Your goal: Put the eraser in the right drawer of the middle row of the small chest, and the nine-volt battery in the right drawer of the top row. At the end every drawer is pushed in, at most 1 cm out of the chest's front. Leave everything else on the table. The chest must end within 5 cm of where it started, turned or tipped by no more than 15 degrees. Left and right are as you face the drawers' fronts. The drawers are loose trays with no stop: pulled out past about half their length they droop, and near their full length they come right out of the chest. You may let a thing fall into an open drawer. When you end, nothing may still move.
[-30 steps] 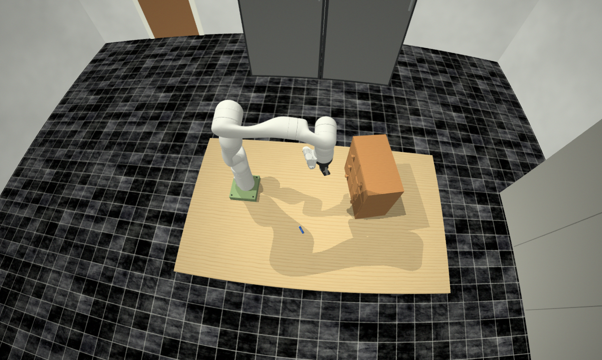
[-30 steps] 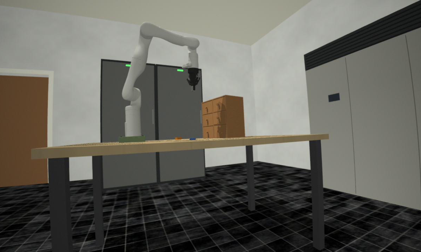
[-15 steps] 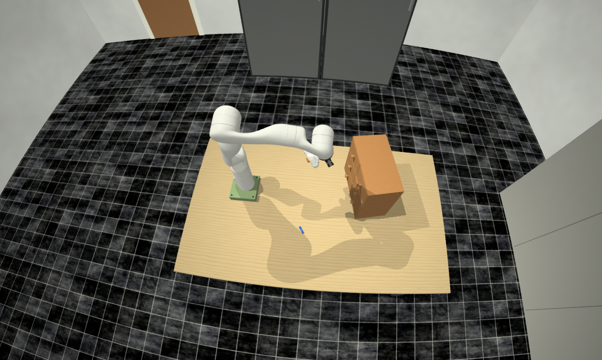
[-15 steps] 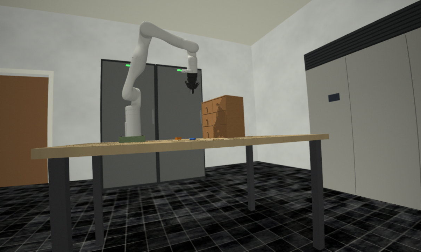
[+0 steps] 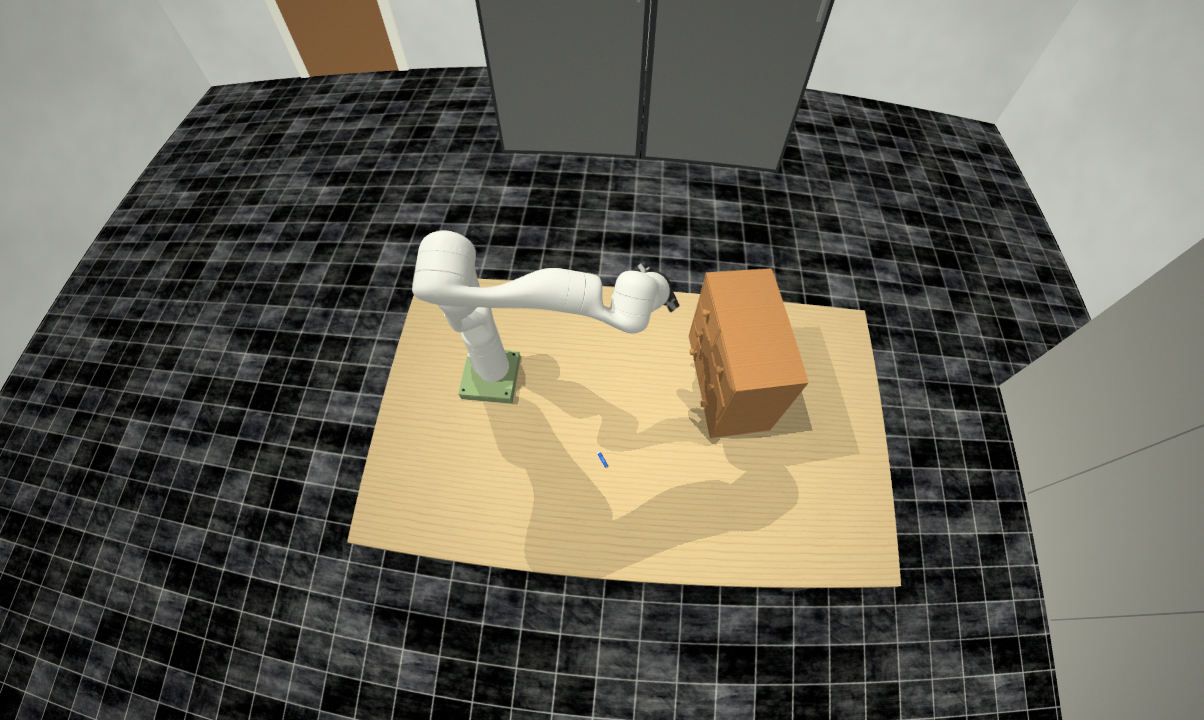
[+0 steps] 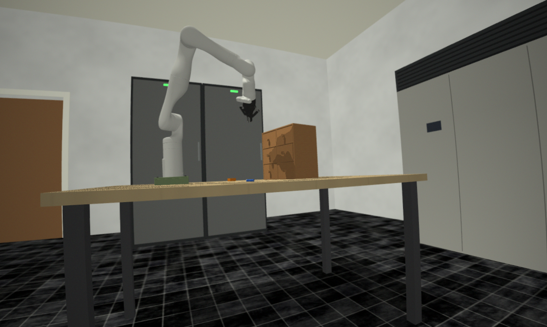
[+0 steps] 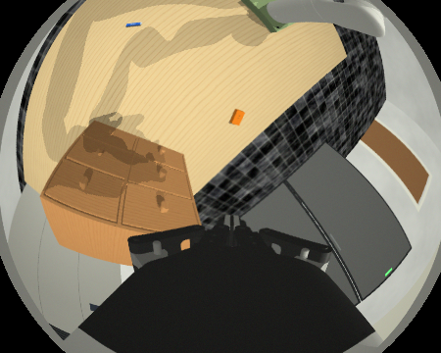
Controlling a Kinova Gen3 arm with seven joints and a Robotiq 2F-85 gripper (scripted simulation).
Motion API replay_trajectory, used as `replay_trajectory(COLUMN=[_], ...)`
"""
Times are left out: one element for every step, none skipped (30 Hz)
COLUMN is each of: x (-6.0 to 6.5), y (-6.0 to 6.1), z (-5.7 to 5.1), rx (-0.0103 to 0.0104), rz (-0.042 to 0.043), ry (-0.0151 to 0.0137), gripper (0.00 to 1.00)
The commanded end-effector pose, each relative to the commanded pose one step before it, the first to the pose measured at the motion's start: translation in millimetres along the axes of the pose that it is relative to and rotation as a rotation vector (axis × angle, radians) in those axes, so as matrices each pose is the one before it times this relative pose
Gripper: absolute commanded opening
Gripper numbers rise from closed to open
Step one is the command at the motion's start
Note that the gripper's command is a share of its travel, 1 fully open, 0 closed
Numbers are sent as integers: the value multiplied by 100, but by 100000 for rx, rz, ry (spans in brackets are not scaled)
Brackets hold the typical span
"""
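The small wooden chest stands on the table. Its drawers face the arm's base, and all look pushed in. A small blue bar lies on the table in front of the chest. A small orange block lies nearer the far edge; the arm hides it in the top view. I cannot tell which is the eraser and which the battery. My gripper is shut and empty, high above the table beside the chest's top front.
The arm's green base plate is bolted to the table, opposite the chest. Grey cabinets stand behind the table's far edge, and a tiled floor surrounds it.
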State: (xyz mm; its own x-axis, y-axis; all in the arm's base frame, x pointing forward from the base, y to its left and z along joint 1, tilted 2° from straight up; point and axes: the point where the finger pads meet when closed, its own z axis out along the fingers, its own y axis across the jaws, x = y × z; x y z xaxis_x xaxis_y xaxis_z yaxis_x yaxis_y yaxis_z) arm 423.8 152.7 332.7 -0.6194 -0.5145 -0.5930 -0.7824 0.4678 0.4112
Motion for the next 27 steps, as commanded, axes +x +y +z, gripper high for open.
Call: replay_trajectory(x=[-352,-469,-464,-458,-450,-440,-427,-413,-397,-378,-358,-336,-313,-287,0,0,-260,-232,-203,-172,-141,-109,-77,-44,-11,22,54], y=[-261,61,29,-3,-35,-68,-101,-134,-166,-197,-228,-258,-287,-315,0,0,-341,-366,-389,-410,-429,-447,-462,-475,-486,-495,-501], z=[8,122,111,99,88,76,64,51,39,27,14,2,-10,-22,0,0,-33,-44,-55,-66,-76,-85,-94,-103,-111,-118,-125], rx=[-1019,-373,-241,-107,30,168,306,443,580,714,845,972,1095,1213,0,0,1324,1429,1527,1617,1699,1773,1839,1895,1943,1982,2012], rz=[-428,-1068,-1026,-983,-939,-895,-851,-807,-763,-719,-676,-633,-592,-551,0,0,-511,-473,-436,-400,-366,-333,-301,-272,-244,-217,-192], ry=[-5807,-2794,-2806,-2809,-2803,-2787,-2762,-2727,-2682,-2629,-2566,-2494,-2414,-2327,0,0,-2232,-2130,-2023,-1910,-1792,-1671,-1547,-1420,-1292,-1164,-1035], gripper=[0,0,0,0,0,0,0,0,0,0,0,0,0,0,0,0,0,0,0,0,0,0,0,0,0,0,0])
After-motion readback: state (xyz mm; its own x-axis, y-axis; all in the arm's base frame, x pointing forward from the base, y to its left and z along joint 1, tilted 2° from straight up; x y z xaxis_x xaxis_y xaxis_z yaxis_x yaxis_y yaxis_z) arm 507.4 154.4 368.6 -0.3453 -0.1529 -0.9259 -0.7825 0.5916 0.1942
